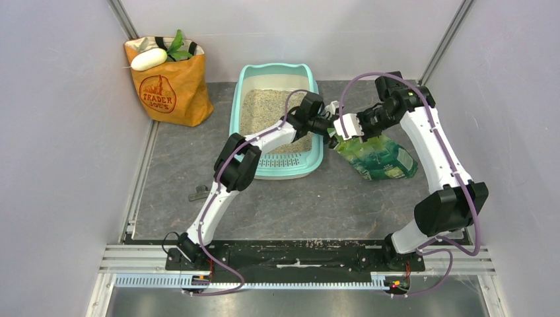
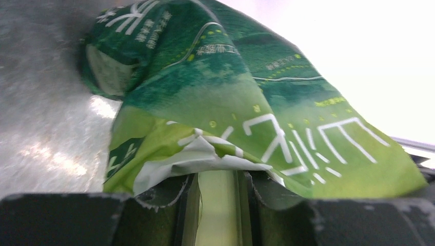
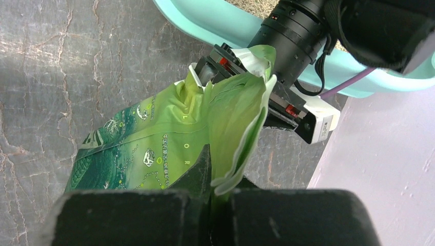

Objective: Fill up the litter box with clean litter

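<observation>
Your desk is grey, marbled and scuffed, enclosed by pale lilac walls. The litter box sits at back centre, with litter covering its floor. Just right of it a green bag rests on the desk. Your left hand and right hand each pinch its top edge tight. An orange paper bag stands back left.

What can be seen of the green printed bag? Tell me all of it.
The green bag is glossy crumpled plastic, dark green low down, lime toward its top, with white lettering. Its body slumps on the grey table, just right of the litter box. The left gripper and right gripper both pinch its raised top edge. Whether its mouth is open is unclear.
</observation>
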You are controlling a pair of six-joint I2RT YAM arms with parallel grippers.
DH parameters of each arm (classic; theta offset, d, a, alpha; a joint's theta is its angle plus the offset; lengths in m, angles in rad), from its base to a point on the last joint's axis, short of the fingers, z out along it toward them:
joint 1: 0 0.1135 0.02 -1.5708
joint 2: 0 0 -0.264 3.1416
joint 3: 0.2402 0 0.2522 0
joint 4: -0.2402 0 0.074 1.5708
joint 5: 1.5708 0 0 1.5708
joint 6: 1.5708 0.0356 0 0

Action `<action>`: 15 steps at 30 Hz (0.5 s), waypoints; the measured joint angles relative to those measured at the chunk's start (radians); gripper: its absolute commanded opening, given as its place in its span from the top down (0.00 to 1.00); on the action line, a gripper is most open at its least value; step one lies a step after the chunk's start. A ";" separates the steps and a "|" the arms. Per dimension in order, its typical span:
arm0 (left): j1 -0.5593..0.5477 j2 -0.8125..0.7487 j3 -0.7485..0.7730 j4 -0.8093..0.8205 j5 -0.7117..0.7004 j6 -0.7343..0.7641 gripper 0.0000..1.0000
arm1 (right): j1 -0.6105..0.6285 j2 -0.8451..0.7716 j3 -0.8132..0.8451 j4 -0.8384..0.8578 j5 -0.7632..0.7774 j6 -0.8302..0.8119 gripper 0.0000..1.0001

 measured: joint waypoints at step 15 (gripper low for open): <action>0.032 -0.064 -0.171 0.565 0.120 -0.381 0.98 | -0.169 -0.024 0.068 -0.068 -0.128 0.029 1.00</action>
